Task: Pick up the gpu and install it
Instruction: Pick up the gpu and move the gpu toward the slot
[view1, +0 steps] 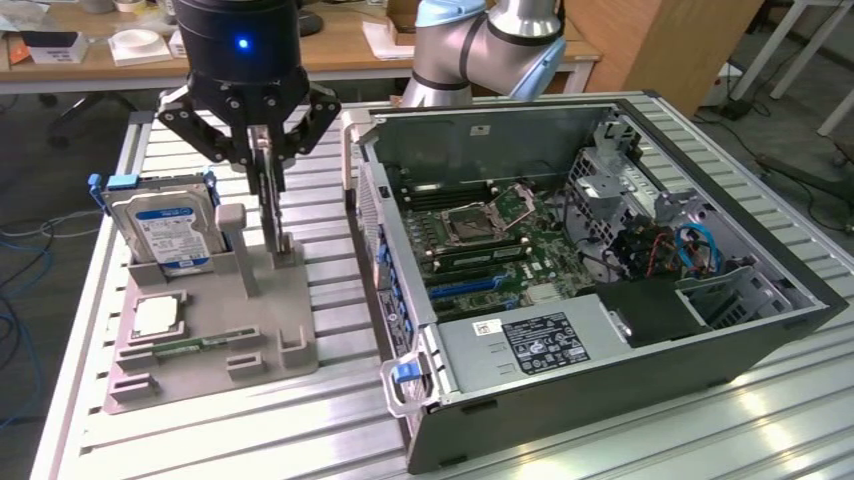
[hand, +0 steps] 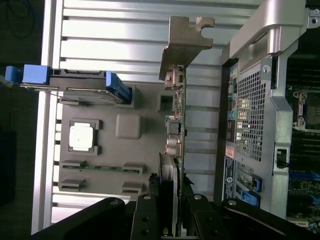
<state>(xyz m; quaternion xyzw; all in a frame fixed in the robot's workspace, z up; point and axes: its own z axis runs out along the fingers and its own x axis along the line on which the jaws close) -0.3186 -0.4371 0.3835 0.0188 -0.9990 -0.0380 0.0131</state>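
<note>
Room: wooden desks with boxes and papers stand behind a ribbed metal bench (view1: 227, 420)
Arm: grey and pale blue arm (view1: 481, 50) behind the case, with its black wrist hanging over the tray
Tray: grey holder (view1: 287, 330) on the bench, at the exterior view's left of the case
Gpu: thin dark card (view1: 274, 205) standing on edge at the tray's edge nearest the case; silver bracket (hand: 185, 37) at the end far from the jaws
Jaws: clenched on the gpu (hand: 175, 135), one black finger on each face of the board
Seating: cannot tell whether the card's lower end rests in its slot or hangs just clear of it
Drive: silver drive (view1: 167, 230) with blue-white label, upright in the tray beside the gpu, blue rails on its sides (hand: 75, 82)
Chip: square silver chip (view1: 156, 317) flat in a tray pocket (hand: 81, 136)
Stick: green memory stick (view1: 200, 345) standing on its long edge near the chip (hand: 95, 167)
Case: open computer case (view1: 747, 330) on its side, close beside the tray, perforated rear wall (hand: 255, 115) facing the gpu
Board: green motherboard (view1: 507, 250) inside the case, with its socket bare
</note>
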